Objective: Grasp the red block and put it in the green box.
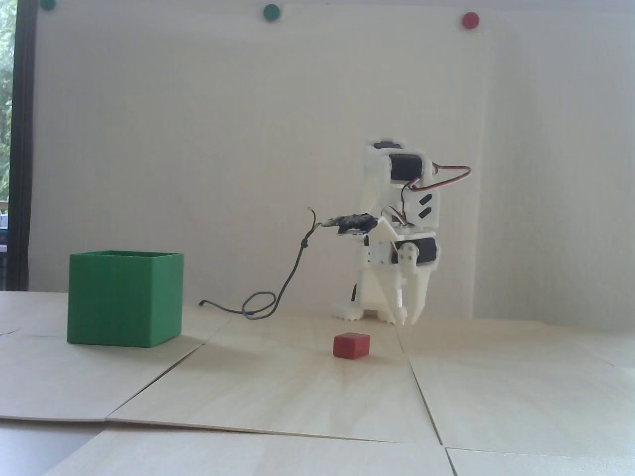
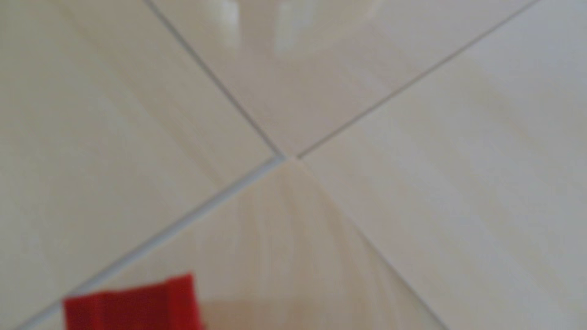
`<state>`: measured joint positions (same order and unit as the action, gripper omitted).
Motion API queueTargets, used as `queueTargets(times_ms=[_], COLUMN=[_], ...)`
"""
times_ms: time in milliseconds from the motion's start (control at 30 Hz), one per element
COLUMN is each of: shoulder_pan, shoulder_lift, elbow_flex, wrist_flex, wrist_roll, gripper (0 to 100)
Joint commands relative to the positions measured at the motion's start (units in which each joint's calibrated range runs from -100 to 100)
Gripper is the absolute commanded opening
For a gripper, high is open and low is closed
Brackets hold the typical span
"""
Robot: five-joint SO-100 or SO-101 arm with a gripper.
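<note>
Wall (image 1: 223, 148): plain white, evenly daylit, filling the fixed view behind the tabletop. Dots: three round ones near the wall's top edge, two green (image 1: 271, 12) (image 1: 47, 4) and one red (image 1: 470, 20). Window (image 1: 7, 99): narrow strip at far left with a dark frame (image 1: 25, 148) and green foliage outside. Tabletop (image 1: 297, 386): pale wood-grain panels laid edge to edge; in the blurred wrist view four seams (image 2: 286, 157) meet at one corner.

red block (image 1: 351, 344) on table, green box (image 1: 125, 298) left

Pale table (image 1: 307, 386) carries red block (image 1: 351, 344), green box (image 1: 124, 302).
</note>
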<state>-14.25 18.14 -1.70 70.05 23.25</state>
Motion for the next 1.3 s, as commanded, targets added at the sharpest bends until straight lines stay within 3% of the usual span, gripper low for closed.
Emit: queueTargets(times_ms=[0, 200, 500, 733, 833, 1133, 1267], shoulder_pan=[3.84, 9.95, 9.95, 9.15, 8.02, 8.74, 11.88], shoulder_lift=[0.22, 2.03, 2.59, 1.72, 1.09, -2.07, -1.36], elbow_flex=[-4.87, -4.87, -4.16, -3.89, -3.27, -3.09, -3.00], wrist_flex=[1.20, 1.45, 1.37, 1.62, 1.70, 1.87, 2.38], wrist_roll=[-2.27, -3.15, -3.10, -1.28, 1.06, 0.75, 0.75], gripper=[2, 2, 4, 38, 48, 49, 45])
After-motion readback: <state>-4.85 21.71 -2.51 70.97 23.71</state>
